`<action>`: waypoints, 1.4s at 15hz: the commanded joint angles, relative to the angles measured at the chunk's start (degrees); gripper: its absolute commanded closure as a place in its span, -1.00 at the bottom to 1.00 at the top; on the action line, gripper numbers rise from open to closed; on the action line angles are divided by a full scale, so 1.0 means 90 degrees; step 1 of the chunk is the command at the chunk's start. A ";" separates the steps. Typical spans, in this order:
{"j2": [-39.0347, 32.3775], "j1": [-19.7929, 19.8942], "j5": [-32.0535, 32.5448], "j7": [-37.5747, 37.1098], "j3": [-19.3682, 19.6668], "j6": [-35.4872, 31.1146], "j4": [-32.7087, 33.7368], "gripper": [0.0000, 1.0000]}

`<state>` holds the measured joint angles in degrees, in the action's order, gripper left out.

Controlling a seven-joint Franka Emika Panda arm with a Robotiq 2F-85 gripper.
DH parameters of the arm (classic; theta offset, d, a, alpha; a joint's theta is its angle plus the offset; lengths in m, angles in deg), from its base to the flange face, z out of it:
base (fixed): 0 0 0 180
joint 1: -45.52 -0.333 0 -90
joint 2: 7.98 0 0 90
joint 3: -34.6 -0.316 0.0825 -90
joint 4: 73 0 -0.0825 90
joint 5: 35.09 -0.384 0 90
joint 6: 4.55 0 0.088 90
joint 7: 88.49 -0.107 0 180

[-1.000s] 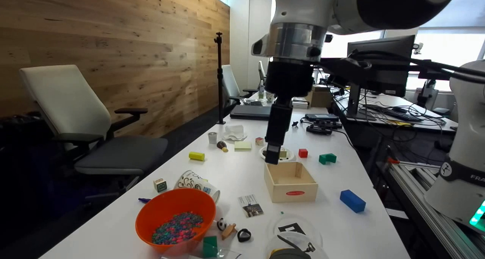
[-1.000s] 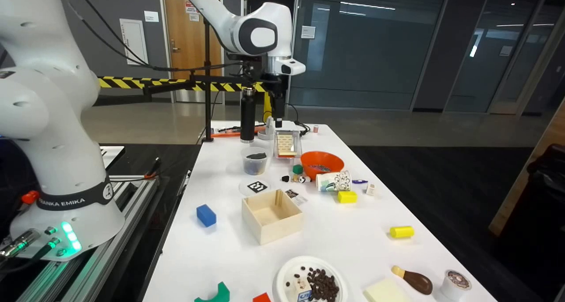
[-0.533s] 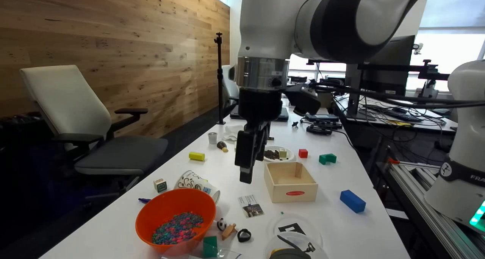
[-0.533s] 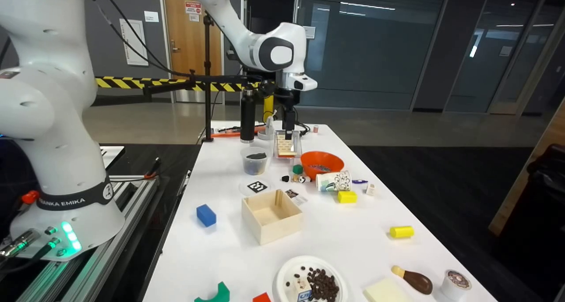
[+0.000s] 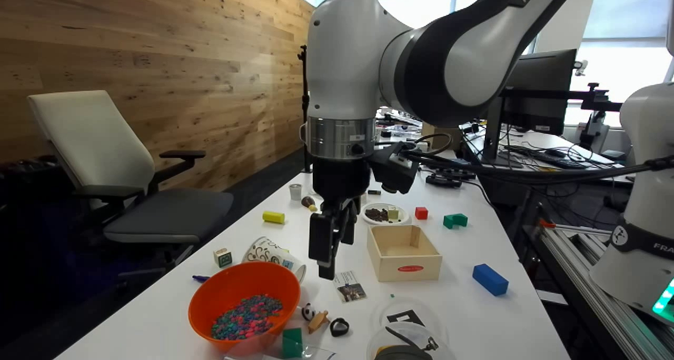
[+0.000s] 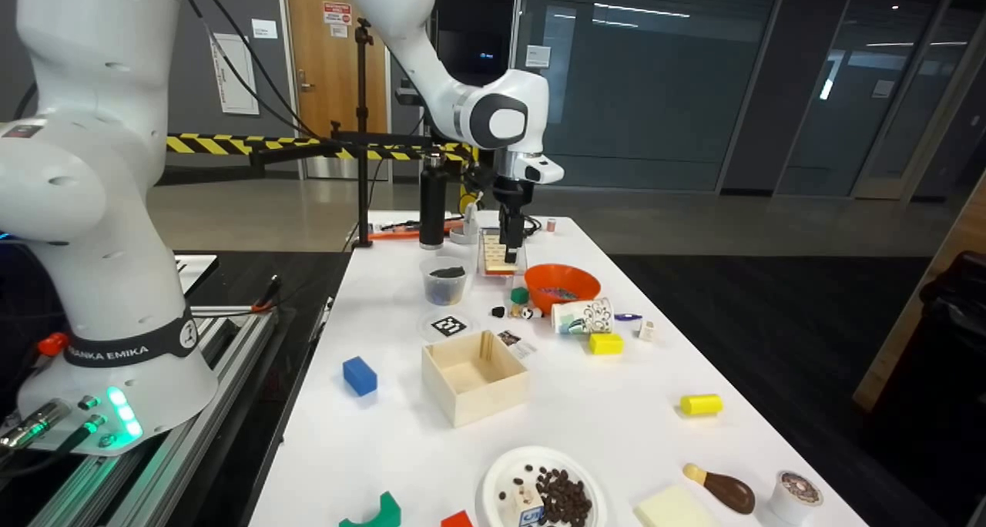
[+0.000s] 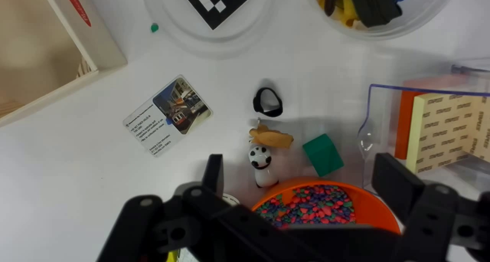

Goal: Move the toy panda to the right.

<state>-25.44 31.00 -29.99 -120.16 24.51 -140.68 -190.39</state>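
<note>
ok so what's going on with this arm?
The teleoperated Franka arm is above the table with its fingers open and nothing between them. The job is to move the toy panda to the right; it isn't gripped yet. It's on the table between the orange bowl and a small tan figure. Going down for the panda looks like the likely next move.
</note>
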 commanded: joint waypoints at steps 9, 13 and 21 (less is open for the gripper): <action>-0.0234 -0.0060 0.0283 0.0685 0.0423 -0.0323 -0.0035 -1.00; -0.0562 0.0268 -0.0390 0.1981 0.0176 -0.0494 0.0001 -1.00; -0.1012 0.0753 -0.1595 0.3461 -0.0196 -0.0897 0.0093 -1.00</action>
<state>-33.41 35.96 -40.10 -92.12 24.20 -145.40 -190.31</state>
